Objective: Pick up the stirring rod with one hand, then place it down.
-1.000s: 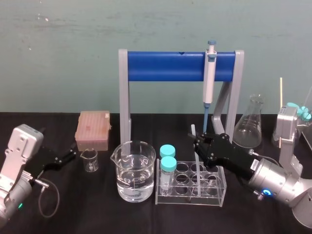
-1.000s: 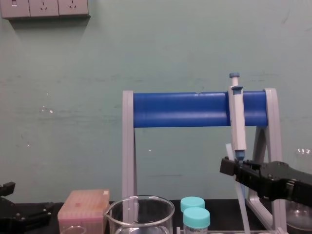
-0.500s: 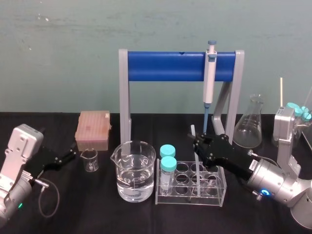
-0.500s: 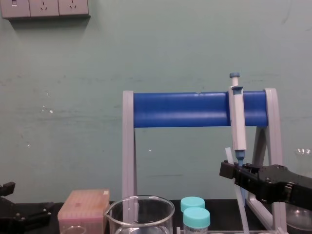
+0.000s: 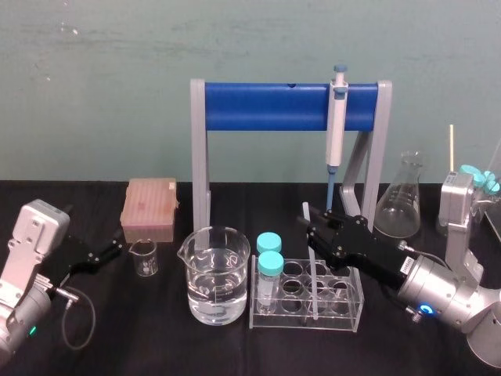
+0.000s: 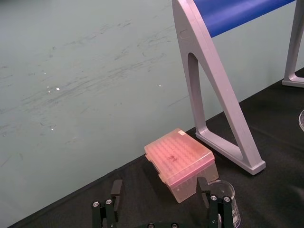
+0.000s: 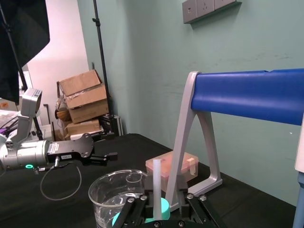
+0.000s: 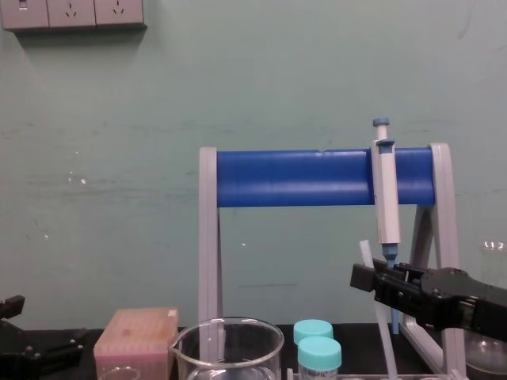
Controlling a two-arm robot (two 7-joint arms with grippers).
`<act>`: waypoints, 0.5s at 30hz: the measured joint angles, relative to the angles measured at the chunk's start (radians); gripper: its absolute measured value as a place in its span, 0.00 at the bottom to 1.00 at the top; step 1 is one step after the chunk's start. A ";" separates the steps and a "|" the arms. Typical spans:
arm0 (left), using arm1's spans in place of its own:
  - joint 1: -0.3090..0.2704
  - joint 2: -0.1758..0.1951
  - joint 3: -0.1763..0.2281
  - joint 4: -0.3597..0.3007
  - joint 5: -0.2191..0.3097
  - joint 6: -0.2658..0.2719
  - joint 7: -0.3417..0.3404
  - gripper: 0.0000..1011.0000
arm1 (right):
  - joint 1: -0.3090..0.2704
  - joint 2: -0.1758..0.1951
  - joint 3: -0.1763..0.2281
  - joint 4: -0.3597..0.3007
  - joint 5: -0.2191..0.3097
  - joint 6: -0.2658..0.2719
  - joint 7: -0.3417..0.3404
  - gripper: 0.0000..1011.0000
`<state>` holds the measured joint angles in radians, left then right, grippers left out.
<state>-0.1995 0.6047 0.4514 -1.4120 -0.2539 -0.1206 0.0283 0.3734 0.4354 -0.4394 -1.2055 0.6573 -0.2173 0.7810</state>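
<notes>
The stirring rod (image 5: 311, 266) is a thin translucent-white stick standing tilted in the clear tube rack (image 5: 344, 309), its top leaning toward the blue stand. My right gripper (image 5: 308, 229) sits around the rod's upper part. In the right wrist view the rod (image 7: 156, 190) rises between the fingers with a small gap on its right side only, so the gripper (image 7: 159, 204) is open. From the chest, the rod (image 8: 366, 253) pokes up just above the black right gripper (image 8: 364, 277). My left gripper (image 5: 117, 247) rests open at the table's left, near a small beaker.
A large beaker of water (image 5: 217, 274) stands left of the rack, with two teal-capped tubes (image 5: 270, 262) in the rack's left end. Behind is the blue-bar stand (image 5: 290, 106) holding a pipette (image 5: 337, 125). A pink tip box (image 5: 149, 207), small beaker (image 5: 144, 257) and flask (image 5: 401, 204) flank it.
The right gripper's fingers have parted and the gripper has shifted slightly left. The rod's top has sunk a little and leans further left. The left arm is still.
</notes>
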 joint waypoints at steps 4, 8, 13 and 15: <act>0.000 0.000 0.000 0.000 0.000 0.000 0.000 0.99 | 0.000 0.000 0.000 0.000 0.000 0.000 0.000 0.39; 0.000 0.000 0.000 0.000 0.000 0.000 0.000 0.99 | -0.001 0.001 0.000 -0.001 0.001 0.000 0.000 0.53; 0.000 0.000 0.000 0.000 0.000 0.000 0.000 0.99 | -0.001 0.001 0.000 -0.001 0.001 0.000 0.000 0.67; 0.000 0.000 0.000 0.000 0.000 0.000 0.000 0.99 | -0.001 0.001 0.000 -0.001 0.001 0.000 0.000 0.75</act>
<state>-0.1995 0.6047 0.4514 -1.4120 -0.2539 -0.1206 0.0283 0.3728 0.4362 -0.4394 -1.2065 0.6583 -0.2170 0.7812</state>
